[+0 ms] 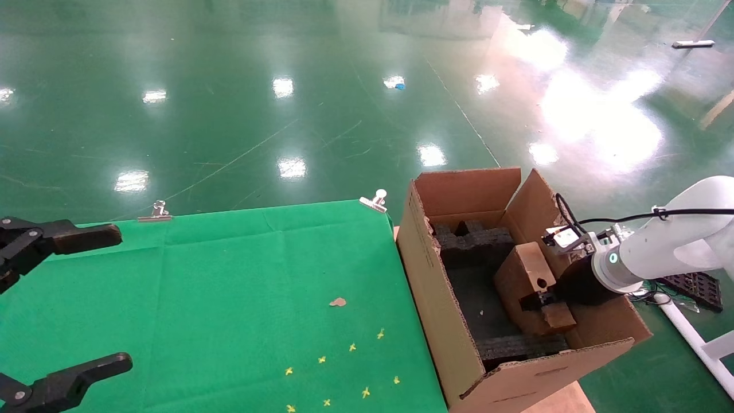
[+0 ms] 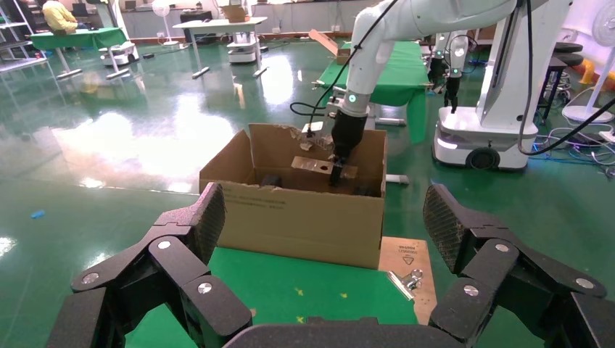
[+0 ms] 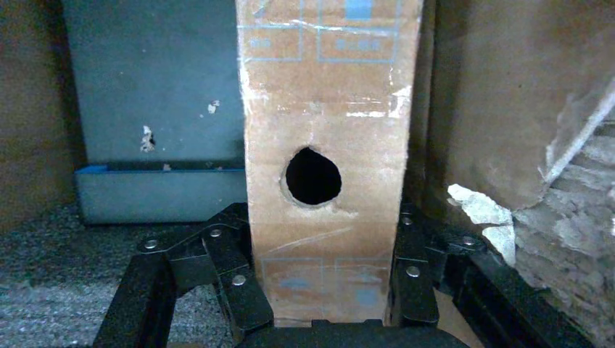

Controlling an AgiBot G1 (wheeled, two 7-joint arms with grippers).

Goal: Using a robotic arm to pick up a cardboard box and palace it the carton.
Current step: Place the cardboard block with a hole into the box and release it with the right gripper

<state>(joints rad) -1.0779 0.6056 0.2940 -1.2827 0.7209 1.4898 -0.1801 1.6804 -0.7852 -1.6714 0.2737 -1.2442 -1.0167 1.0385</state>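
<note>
The large brown carton (image 1: 436, 298) with black foam lining stands right of the green table. The white robotic arm (image 1: 659, 246) reaches into it from the right. My right gripper (image 1: 542, 301) is shut on the slim cardboard box (image 1: 524, 275), which is tilted inside the carton above the foam floor. In the right wrist view the box (image 3: 326, 109) with its round hole sits between the black fingers (image 3: 232, 283). My left gripper (image 1: 123, 298) is open and empty over the table's left side. The left wrist view shows the carton (image 2: 290, 210), the box (image 2: 312, 165) and the arm (image 2: 362, 65).
A green cloth (image 1: 229, 287) covers the table, held by metal clips (image 1: 155, 213) (image 1: 374, 201). A small brown scrap (image 1: 338, 302) and several yellow marks lie on it. A wooden board (image 1: 562, 401) is under the carton. A black tray (image 1: 697, 287) lies on the floor at right.
</note>
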